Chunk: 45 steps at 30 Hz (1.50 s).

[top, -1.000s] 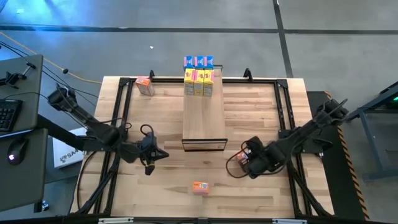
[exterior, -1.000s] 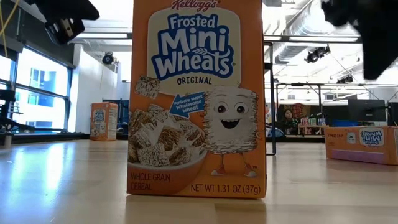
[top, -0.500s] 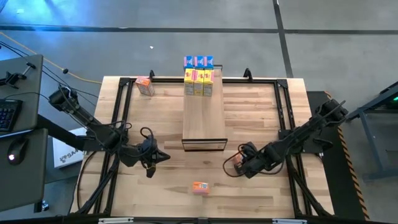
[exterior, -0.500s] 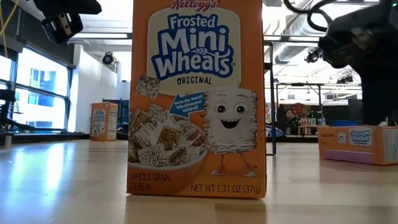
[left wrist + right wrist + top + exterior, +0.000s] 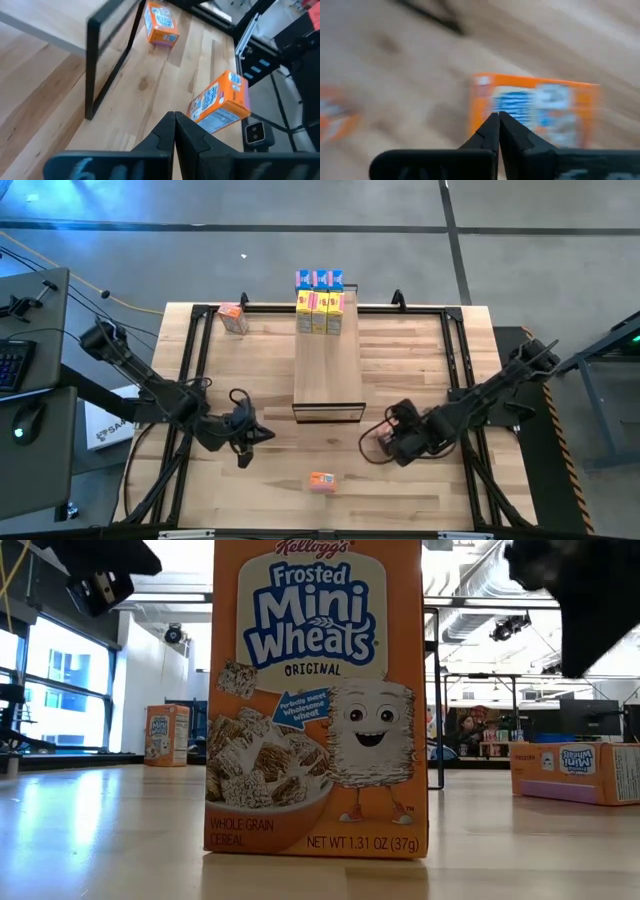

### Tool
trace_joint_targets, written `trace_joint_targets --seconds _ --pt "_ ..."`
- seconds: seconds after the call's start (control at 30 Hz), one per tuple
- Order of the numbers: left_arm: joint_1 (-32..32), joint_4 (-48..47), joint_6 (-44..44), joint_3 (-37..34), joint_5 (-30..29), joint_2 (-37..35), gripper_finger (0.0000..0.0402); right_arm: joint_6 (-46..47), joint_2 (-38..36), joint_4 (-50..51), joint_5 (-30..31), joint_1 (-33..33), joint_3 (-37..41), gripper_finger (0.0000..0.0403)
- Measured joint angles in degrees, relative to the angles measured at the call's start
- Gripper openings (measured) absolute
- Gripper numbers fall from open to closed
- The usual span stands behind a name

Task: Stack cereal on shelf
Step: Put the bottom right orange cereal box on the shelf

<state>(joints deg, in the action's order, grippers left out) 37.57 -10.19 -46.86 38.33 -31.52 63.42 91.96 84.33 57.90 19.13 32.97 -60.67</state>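
Overhead, the shelf [image 5: 327,358] runs from table centre toward 12 o'clock. Its far end carries a cluster of cereal: blue boxes [image 5: 319,279] at the edge, yellow boxes [image 5: 320,312] just inside them. A lone orange box [image 5: 232,317] stands at 11 o'clock near the table corner. Another orange box [image 5: 321,481] lies at 6 o'clock by the near edge.

The left gripper [image 5: 262,434] hangs well above the table at 8 o'clock of the shelf's near end. Its wrist view shows both fingers [image 5: 174,131] pressed together, holding nothing, with the shelf's dark frame and two orange boxes [image 5: 220,102] ahead. The right gripper [image 5: 384,442] sits at 4 o'clock of that end, just beside a third orange box [image 5: 383,436]. Overhead, that box is mostly hidden. The right wrist view shows it broadly [image 5: 535,110], beyond closed, empty fingertips [image 5: 498,122].

Only the low view reads the printing: a Frosted Mini Wheats box [image 5: 317,698] fills the centre, with smaller boxes at 9 o'clock [image 5: 166,735] and 3 o'clock [image 5: 575,771].
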Motion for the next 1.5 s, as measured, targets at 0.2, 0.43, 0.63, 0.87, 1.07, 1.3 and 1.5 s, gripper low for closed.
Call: trace_joint_targets --seconds 0.2,0.43,0.63,0.87,1.07,1.3,1.5 --pt "0.8 2.1 0.5 0.0 1.2 4.1 0.0000 1.6 1.0 -5.4 -3.4 -1.1 5.4 0.0000" --pt "1.7 4.1 0.1 0.0 1.2 5.4 0.0000 -1.2 6.0 -15.2 -8.1 -1.2 5.7 0.0000" --pt "1.6 4.1 0.4 0.0 1.1 5.4 0.0000 -8.5 8.7 -32.4 -10.7 -1.0 5.4 0.0000" --pt "1.6 3.9 -1.5 0.0 3.3 5.4 0.0000 -13.1 5.6 -20.7 -4.1 1.5 -6.9 0.0000" --pt "0.3 3.7 -1.0 0.0 4.2 5.9 0.0000 1.6 5.2 9.2 -5.6 6.1 -15.0 0.0000" --pt "-0.1 10.0 0.2 0.0 5.9 11.7 0.0000 13.9 5.3 6.6 -11.6 13.2 -8.1 0.0000" --pt "-1.0 22.3 1.0 0.0 6.0 18.8 0.0000 18.0 5.2 -5.6 -9.7 13.9 1.9 0.0000"
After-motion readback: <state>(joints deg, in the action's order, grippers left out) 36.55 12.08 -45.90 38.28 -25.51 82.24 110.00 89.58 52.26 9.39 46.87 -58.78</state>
